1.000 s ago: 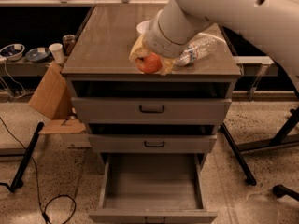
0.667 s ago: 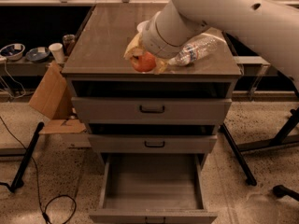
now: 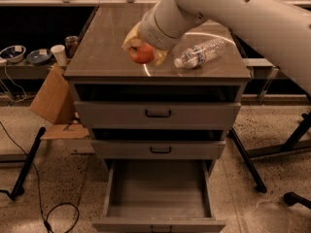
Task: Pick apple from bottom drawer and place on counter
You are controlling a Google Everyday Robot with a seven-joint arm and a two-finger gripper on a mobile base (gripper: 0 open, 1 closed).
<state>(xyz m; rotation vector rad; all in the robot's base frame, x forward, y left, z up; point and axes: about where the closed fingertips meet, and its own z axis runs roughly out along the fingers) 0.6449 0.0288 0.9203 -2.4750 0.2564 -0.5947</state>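
The red-orange apple [image 3: 142,54] is held in my gripper [image 3: 141,50], whose yellowish fingers [image 3: 130,36] close around it over the front middle of the counter [image 3: 104,50]. I cannot tell whether the apple touches the counter top. My white arm reaches in from the upper right and hides the rear of the gripper. The bottom drawer [image 3: 158,191] stands pulled open below, its grey floor bare.
A clear plastic bottle [image 3: 201,52] lies on its side on the counter right of the gripper. The two upper drawers [image 3: 157,114] are slightly open. A cardboard box [image 3: 51,96] leans at the left; black stand legs [image 3: 248,161] and a cable [image 3: 58,212] lie on the floor.
My gripper with the apple has moved to the left and a little farther back over the counter.
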